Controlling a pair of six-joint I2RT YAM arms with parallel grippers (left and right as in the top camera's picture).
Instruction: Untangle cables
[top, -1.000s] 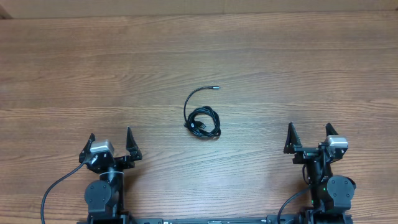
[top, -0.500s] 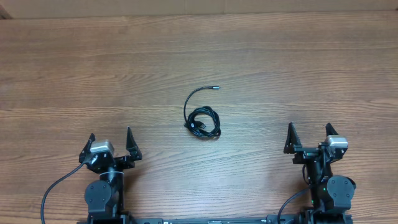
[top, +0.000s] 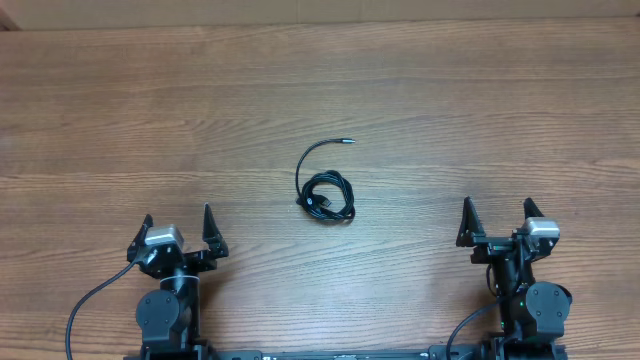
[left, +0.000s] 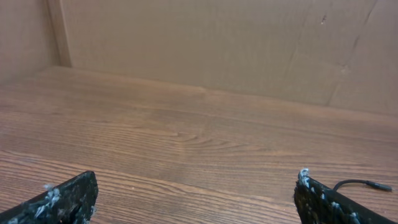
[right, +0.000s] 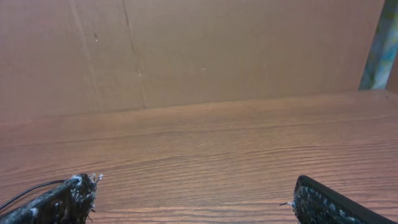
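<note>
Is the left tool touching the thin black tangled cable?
Apart. The overhead view shows a wide stretch of bare wooden table between the open left tool and the thin black coiled cable at mid-table.
</note>
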